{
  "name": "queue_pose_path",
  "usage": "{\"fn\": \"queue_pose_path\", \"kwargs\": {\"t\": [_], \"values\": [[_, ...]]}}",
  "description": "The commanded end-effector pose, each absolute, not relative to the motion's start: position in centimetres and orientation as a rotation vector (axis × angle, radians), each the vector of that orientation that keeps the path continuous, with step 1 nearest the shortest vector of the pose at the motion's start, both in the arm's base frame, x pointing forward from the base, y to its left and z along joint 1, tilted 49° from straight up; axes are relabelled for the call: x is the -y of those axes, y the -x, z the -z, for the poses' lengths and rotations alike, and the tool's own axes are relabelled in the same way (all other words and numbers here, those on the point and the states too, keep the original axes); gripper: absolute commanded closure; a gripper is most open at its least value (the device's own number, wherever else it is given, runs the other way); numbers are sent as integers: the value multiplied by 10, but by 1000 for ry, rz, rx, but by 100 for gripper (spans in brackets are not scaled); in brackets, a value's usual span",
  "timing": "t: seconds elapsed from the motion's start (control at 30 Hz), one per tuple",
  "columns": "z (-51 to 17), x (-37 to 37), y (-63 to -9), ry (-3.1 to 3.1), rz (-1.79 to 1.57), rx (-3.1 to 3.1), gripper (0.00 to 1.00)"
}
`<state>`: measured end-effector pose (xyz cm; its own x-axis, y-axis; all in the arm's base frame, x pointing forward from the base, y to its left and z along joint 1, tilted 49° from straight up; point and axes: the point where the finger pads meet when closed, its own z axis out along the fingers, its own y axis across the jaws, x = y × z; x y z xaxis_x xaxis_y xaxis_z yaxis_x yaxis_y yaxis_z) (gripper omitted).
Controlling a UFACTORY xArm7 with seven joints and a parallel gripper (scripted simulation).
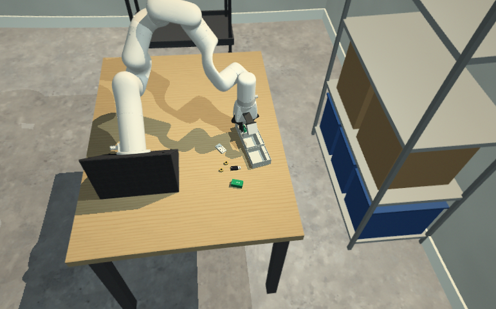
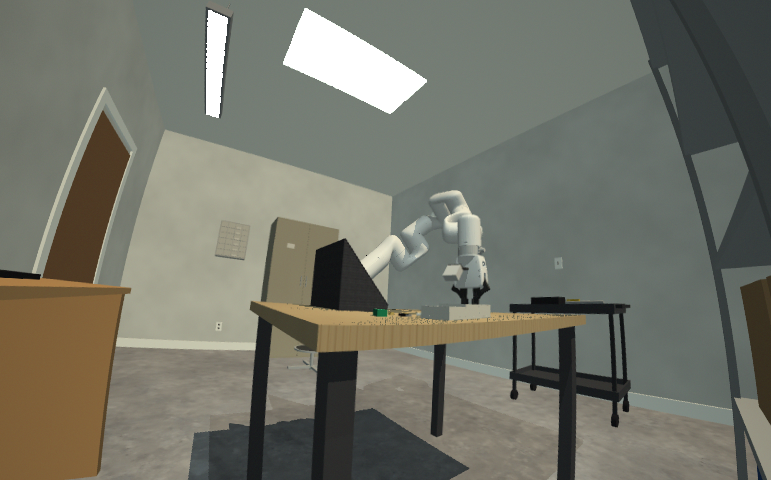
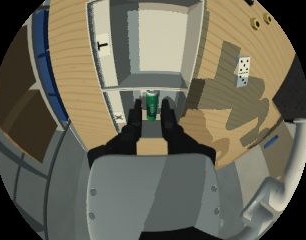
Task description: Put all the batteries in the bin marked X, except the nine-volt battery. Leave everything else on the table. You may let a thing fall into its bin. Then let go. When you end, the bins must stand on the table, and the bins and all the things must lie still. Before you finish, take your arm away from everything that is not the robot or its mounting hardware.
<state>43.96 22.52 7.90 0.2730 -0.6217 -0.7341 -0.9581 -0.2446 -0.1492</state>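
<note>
My gripper (image 3: 151, 107) hangs over the end compartment of a grey row of three bins (image 1: 254, 147), the one nearest the arm. Its fingers stand slightly apart, open. A small green cylindrical battery (image 3: 151, 103) sits between the fingertips with a gap on each side, low in that compartment; it also shows in the top view (image 1: 244, 129). This bin's mark is an X. A green rectangular block with two terminals, like a nine-volt battery (image 1: 237, 183), lies on the table in front of the bins. In the exterior view the gripper (image 2: 470, 295) is just above the bins (image 2: 456, 311).
A white domino with black dots, two yellow nuts (image 1: 225, 163) (image 1: 220, 169) and a small black stick (image 1: 235, 167) lie left of the bins. A black wedge (image 1: 131, 174) stands by the arm's base. A shelf rack (image 1: 415, 114) stands to the right of the table.
</note>
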Motion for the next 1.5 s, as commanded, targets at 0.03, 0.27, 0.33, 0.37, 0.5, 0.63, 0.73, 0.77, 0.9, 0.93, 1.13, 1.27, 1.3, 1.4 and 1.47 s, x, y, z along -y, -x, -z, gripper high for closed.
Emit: {"fn": "queue_pose_path", "kwargs": {"t": [0.03, 0.27, 0.33, 0.37, 0.5, 0.63, 0.73, 0.77, 0.9, 0.93, 1.13, 1.27, 1.3, 1.4, 1.47], "values": [[-81, -223, -441, 1955, -732, -1421, 72], [-87, -216, -442, 1955, -732, -1420, 72], [-87, -216, -442, 1955, -732, -1420, 72], [-88, -215, -442, 1955, -732, -1420, 72], [-91, -211, -443, 1955, -732, -1420, 72], [-95, -207, -443, 1955, -732, -1420, 72], [-97, -204, -444, 1955, -732, -1420, 72], [-98, -203, -444, 1955, -732, -1420, 72], [-100, -201, -444, 1955, -732, -1420, 72], [-103, -198, -444, 1955, -732, -1420, 72], [-109, -191, -445, 1955, -732, -1420, 72], [-109, -190, -445, 1955, -732, -1420, 72], [-109, -190, -445, 1955, -732, -1420, 72], [-117, -182, -446, 1955, -732, -1420, 0], [-117, -182, -446, 1955, -732, -1420, 0]]}}
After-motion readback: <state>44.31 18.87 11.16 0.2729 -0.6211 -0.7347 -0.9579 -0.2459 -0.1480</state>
